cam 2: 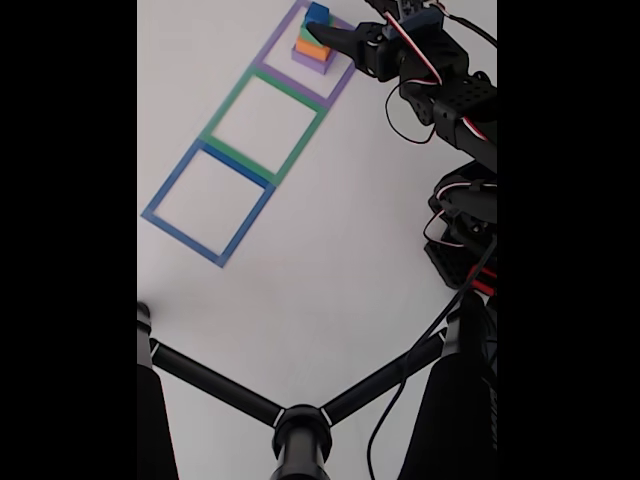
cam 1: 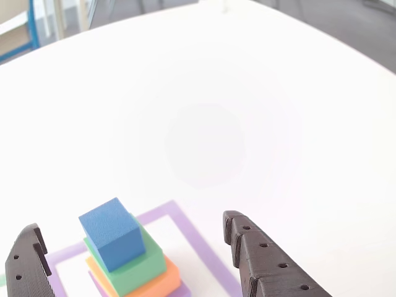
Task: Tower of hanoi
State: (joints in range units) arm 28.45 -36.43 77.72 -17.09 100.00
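The arm (cam 2: 450,100) reaches across the white tabletop (cam 2: 330,220) toward the far end of the row of square outlines, its gripper (cam 1: 133,253) spread wide and holding nothing — one dark finger (cam 1: 266,260) on each side of the tower of hanoi (cam 1: 127,260) without touching it. The tower stands stacked inside the purple outline (cam 1: 192,238): blue cube (cam 1: 111,235) on green (cam 1: 145,266) on orange (cam 1: 164,283). The purple slab (cam 2: 318,62) is cut off at the other view's lower edge.
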